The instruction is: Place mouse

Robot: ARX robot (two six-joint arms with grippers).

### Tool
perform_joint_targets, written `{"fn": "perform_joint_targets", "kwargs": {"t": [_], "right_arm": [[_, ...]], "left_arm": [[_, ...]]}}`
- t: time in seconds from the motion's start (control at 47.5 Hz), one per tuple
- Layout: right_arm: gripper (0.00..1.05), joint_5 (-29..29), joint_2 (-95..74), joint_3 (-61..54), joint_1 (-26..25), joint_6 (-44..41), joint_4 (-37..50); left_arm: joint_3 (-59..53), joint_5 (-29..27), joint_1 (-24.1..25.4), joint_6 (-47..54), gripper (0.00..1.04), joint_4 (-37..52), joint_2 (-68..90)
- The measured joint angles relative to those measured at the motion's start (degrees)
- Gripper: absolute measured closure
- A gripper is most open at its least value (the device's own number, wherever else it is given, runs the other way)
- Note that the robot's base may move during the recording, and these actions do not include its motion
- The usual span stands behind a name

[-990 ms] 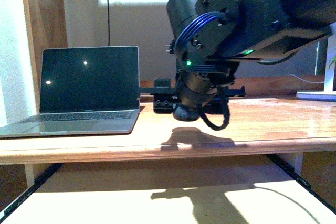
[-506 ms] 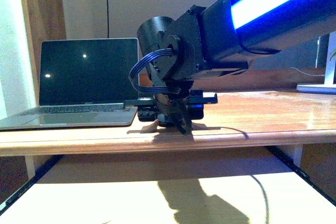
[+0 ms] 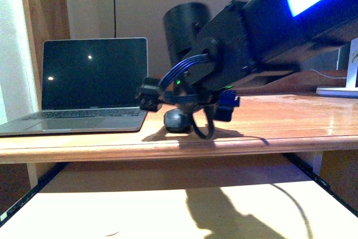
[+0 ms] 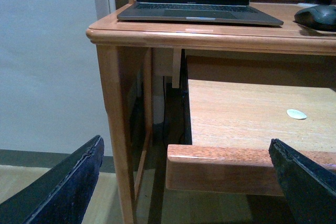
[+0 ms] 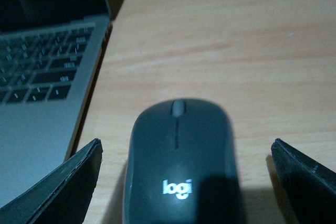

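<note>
Wooden desk (image 3: pixel 279 130), one mouse (image 3: pixel 177 120), one laptop (image 3: pixel 92 82)

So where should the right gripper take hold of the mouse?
Probably pinch the mouse across its two long sides at mid-body, coming from above. It lies flat on the desk, and the open right gripper straddles it; the laptop edge leaves a gap for that finger.

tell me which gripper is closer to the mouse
Right. The right gripper is open directly over the mouse, a finger on each side, not touching it. The left gripper is open below desktop level, facing the pull-out shelf.
</note>
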State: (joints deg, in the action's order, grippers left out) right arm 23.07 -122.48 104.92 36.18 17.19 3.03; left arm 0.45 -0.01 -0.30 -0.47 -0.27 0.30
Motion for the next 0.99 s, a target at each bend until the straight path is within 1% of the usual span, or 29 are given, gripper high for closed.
{"fn": "perform_joint_targets", "kwargs": {"t": [0.147, 0.211, 0.274, 0.358, 0.421, 0.463, 0.716, 0.864, 0.99], "right_arm": [[0.07, -0.39, 12.20, -12.87, -4.17, 0.22, 10.16], [0.07, -2.23, 17.59, -18.56, -6.40, 0.70, 12.98], [0.07, -5.22, 23.02, -24.87, -8.76, 1.42, 15.30], [0.07, -11.87, 30.58, -35.43, -11.87, 2.01, 18.27], [0.07, -16.94, 34.60, -41.64, -13.25, 1.95, 19.82], [0.07, -22.77, 38.91, -47.93, -14.53, 1.64, 20.85], [0.07, -44.68, 54.36, -67.32, -20.81, -1.05, 21.55], [0.07, -55.12, 61.02, -74.82, -22.53, -6.32, 17.66], [0.07, -61.77, 65.33, -80.26, -22.36, -12.79, 11.82]], "left_arm": [[0.00, 0.00, 0.00, 0.00, 0.08, 0.00, 0.00], [0.00, 0.00, 0.00, 0.00, 0.08, 0.00, 0.00], [0.00, 0.00, 0.00, 0.00, 0.08, 0.00, 0.00], [0.00, 0.00, 0.00, 0.00, 0.08, 0.00, 0.00], [0.00, 0.00, 0.00, 0.00, 0.08, 0.00, 0.00], [0.00, 0.00, 0.00, 0.00, 0.08, 0.00, 0.00], [0.00, 0.00, 0.00, 0.00, 0.08, 0.00, 0.00], [0.00, 0.00, 0.00, 0.00, 0.08, 0.00, 0.00], [0.00, 0.00, 0.00, 0.00, 0.08, 0.00, 0.02]]}}
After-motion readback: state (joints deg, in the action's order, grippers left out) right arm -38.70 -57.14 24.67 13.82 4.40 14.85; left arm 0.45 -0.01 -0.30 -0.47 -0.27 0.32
